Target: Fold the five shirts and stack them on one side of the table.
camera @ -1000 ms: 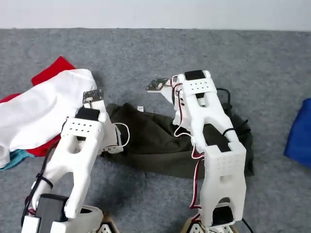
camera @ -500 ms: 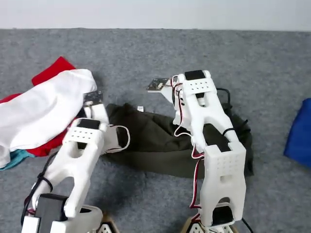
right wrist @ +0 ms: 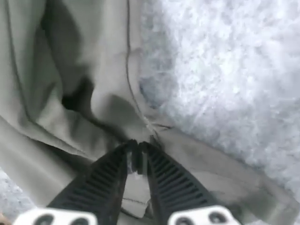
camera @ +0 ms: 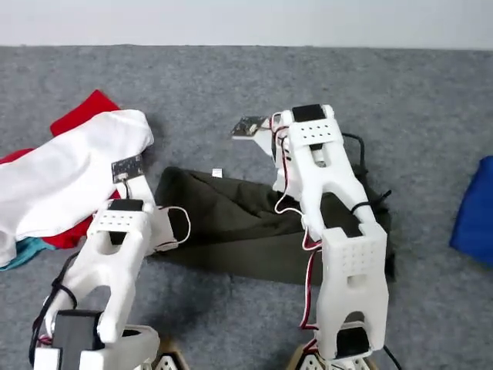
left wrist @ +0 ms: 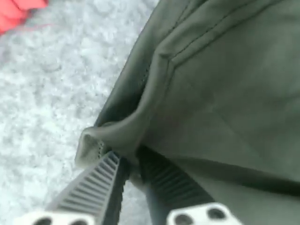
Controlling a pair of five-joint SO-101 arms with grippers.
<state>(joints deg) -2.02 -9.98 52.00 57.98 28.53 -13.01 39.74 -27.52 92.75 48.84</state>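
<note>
The green shirt (camera: 231,231) is lying bunched up in the middle of the grey bench (camera: 385,92), between the two arms. The left pincer (left wrist: 129,159) is squeezing shut on a rolled bit of cloth at the shirt's left edge. The right pincer (right wrist: 137,147) is squeezing shut on a small fold near a seam near the middle of the shirt's back edge, just beside bare bench.

The white shirt (camera: 69,177) is lying in a heap on the left side, on top of the red shirt (camera: 81,112). A bit of a teal shirt (camera: 19,254) is peeking out under them. The blue shirt (camera: 474,208) is sitting well apart at the right edge.

The green shirt is looking soft, thin and light. It is going to flop and sag wherever nothing is holding it, so one grip alone is likely to leave it hanging in a lump. The bench is looking fuzzy, so the cloth may be dragging and wrinkling instead of sliding. The best places to hold are looking like the edges and corners, where the seam makes the cloth thicker, with the two grips far apart so the cloth is pulling flat between them. A thin pinch may be slipping out.
</note>
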